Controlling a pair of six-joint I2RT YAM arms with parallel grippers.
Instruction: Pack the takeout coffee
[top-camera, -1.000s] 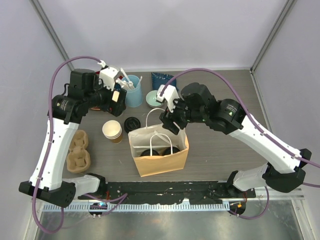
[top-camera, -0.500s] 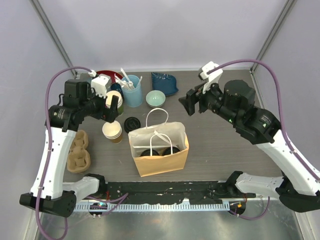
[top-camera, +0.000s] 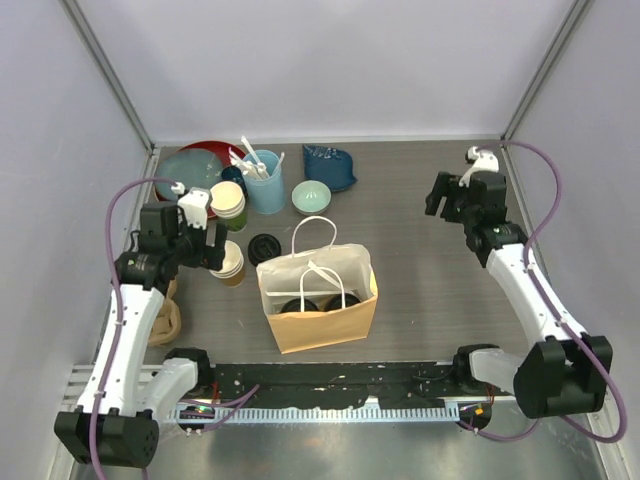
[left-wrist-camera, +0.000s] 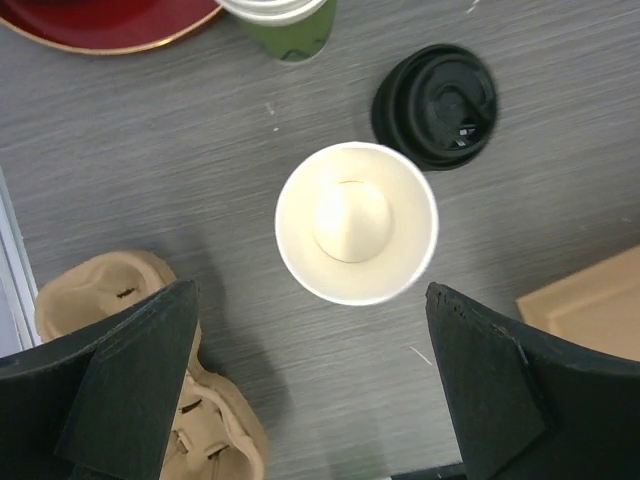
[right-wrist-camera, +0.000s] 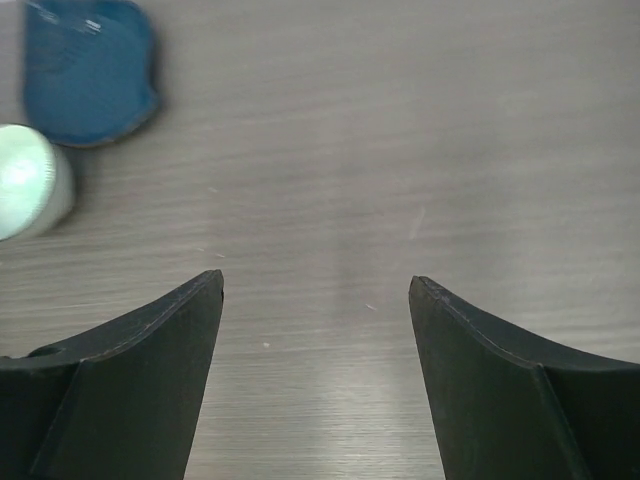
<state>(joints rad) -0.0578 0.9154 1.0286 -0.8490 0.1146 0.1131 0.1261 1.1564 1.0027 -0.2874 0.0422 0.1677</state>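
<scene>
Standing inside the brown paper bag (top-camera: 322, 325) at table centre, the two lidded cups (top-camera: 301, 304) show only their black lids; their wall colours are hidden. The lids face up, so each cup's long axis is judged vertical. The left gripper (left-wrist-camera: 308, 290) hangs spread wide and empty directly above a lidless cup stack (left-wrist-camera: 355, 222), just left of the bag, and is the nearer pincer. The right gripper (right-wrist-camera: 315, 278) is likewise spread and empty over bare table (right-wrist-camera: 400, 120), well apart on the bag's right. Any further reach for the cups would need a vertical descent through the bag's open top.
</scene>
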